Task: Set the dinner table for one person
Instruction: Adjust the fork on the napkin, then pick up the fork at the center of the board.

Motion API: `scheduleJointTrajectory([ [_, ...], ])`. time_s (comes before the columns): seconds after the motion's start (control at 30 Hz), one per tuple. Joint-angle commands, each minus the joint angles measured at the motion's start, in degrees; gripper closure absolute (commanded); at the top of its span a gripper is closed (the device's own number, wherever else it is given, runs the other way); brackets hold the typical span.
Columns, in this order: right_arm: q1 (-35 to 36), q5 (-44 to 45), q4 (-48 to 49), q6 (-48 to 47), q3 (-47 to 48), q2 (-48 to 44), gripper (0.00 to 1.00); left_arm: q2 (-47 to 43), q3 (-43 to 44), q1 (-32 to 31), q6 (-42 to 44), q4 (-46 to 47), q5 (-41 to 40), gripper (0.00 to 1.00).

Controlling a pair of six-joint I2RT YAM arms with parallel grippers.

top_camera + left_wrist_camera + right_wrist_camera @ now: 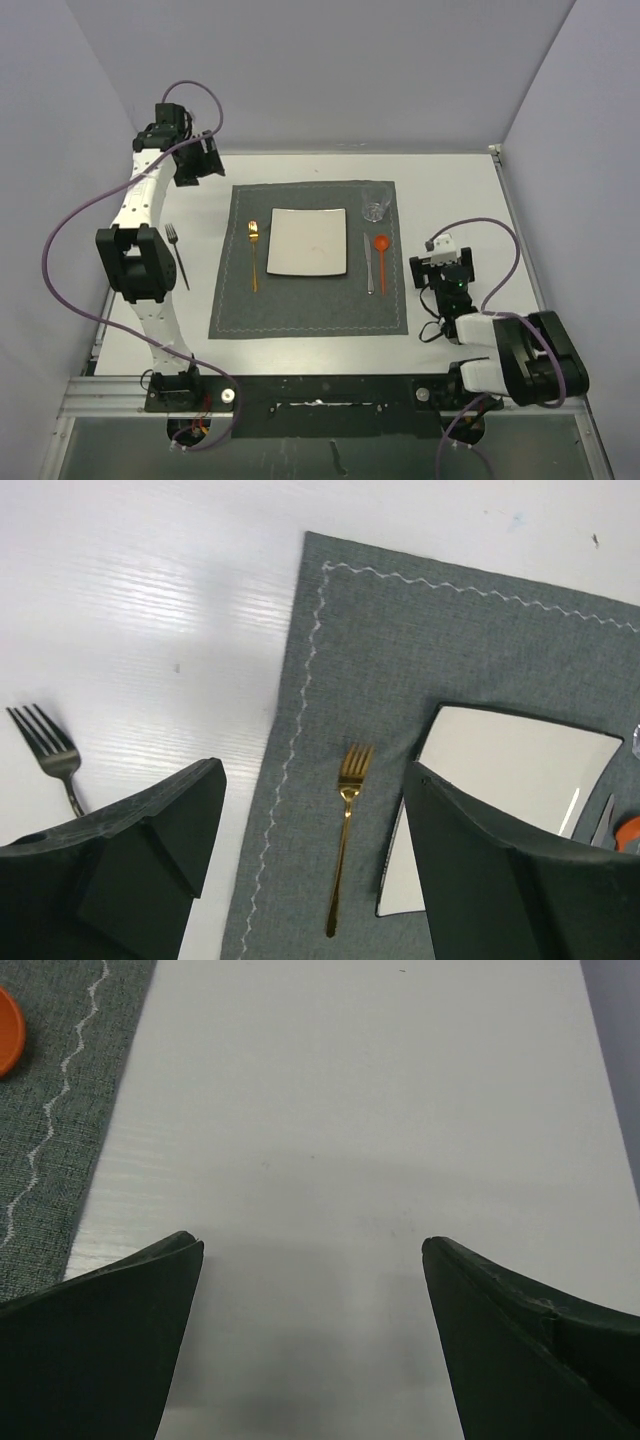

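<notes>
Across centre of top view, table (450, 190) runs from black front rail (320, 390) to far wall (330, 70), with arm bases at the rail. Mat (310, 312) lies mid-table. On it, L to R: gold fork (254, 256), square white plate (308, 242), knife (368, 264), orange spoon (381, 250). Glass (374, 208) stands at mat's far R corner. Dark fork (178, 254) lies off mat on bare top, near L arm's elbow.

L gripper (198, 160) hangs over far L part of table, jaws wide apart, nothing btwn. R gripper (310, 1245) sits low over bare top just R of mat, jaws likewise spread, holding nothing.

Obscured: in L wrist view, fingers (150, 850) cut off dark fork's handle and plate's near corner; knife and spoon show as slivers at frame edge. Glass faint, contents not readable.

Room: white top shows in strips L, R and beyond mat; L strip partly taken by L arm and dark fork.
</notes>
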Motion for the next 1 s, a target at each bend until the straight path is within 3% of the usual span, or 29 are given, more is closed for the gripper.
scheduleJointTrajectory([
  [0.0, -2.37, -9.20, 29.52, 1.14, -2.38, 8.60, 0.02, -5.98, -1.45, 2.44, -0.03, 6.09, 1.88, 0.29],
  [0.13, -2.59, -12.81, 43.44, -0.32, -5.20, 18.47, 0.02, -6.13, -1.77, 2.49, 0.48, 6.14, 1.68, 0.28],
  [0.27, -3.12, -16.09, 43.83, -0.96, -2.95, 24.19, 0.02, -6.90, -3.63, 2.78, 1.32, 7.16, 1.05, 0.28],
  [0.47, -4.72, -16.76, 43.68, 0.49, -2.05, 24.74, 0.02, -9.34, -9.70, 3.53, 3.62, 10.57, -0.05, 0.25],
  [0.63, -4.67, -13.07, 34.86, 2.07, 1.73, 22.24, 0.02, -9.89, -13.98, 4.27, 4.15, 11.20, -2.36, 0.25],
  [0.77, -4.71, -12.39, 21.91, 2.90, 6.96, 20.78, 0.02, -10.65, -15.72, 4.42, 4.51, 11.58, -2.95, 0.25],
  [0.97, -5.25, -12.13, 17.83, 3.72, 9.45, 21.00, 0.02, -11.48, -16.87, 4.84, 4.81, 12.15, -3.28, 0.25],
])
